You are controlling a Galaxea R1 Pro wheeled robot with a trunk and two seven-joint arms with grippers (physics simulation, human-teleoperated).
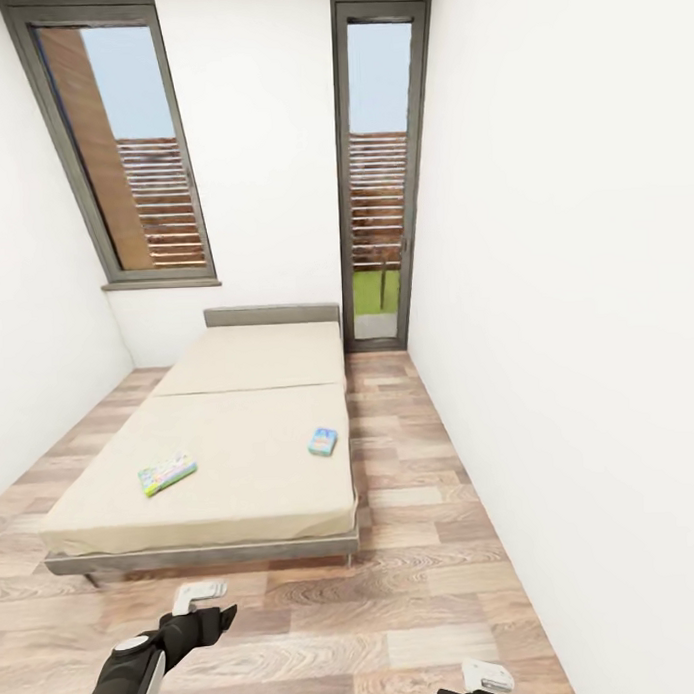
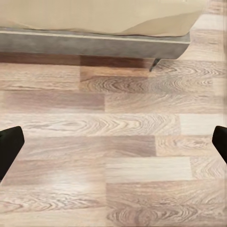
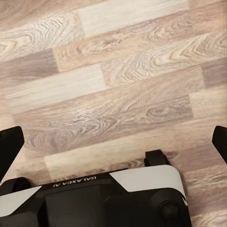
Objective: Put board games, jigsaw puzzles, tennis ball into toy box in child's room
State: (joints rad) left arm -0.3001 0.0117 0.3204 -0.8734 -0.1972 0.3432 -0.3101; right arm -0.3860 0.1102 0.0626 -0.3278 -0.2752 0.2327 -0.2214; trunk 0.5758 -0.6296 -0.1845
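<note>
Room: white walls, wood-plank floor [image 1: 415,585], a slanted window [image 1: 120,145] on the far left and a tall glass door [image 1: 379,176] at the far end.
Bed [image 1: 239,411]: low, beige mattress, dark grey frame on thin legs, filling the left half of the head view.
Green game [image 1: 167,473]: flat box lying on the mattress near the foot, left side; its lettering is too small to read.
Blue game [image 1: 323,441]: smaller box, on the mattress near the right edge, well apart from the green one.
Left gripper [image 1: 199,596]: over bare floor just short of the bed's foot, nearer the green game than the blue; fingers spread wide, nothing between them.
Right gripper [image 1: 487,675]: at the lower edge over floor, far from both games; also spread and empty.
Left wrist view: bed frame [image 2: 94,45] and one thin leg [image 2: 155,64] seen close.
Right wrist view: planks and the robot's base [image 3: 94,198], lettered "GALAXEA".
</note>
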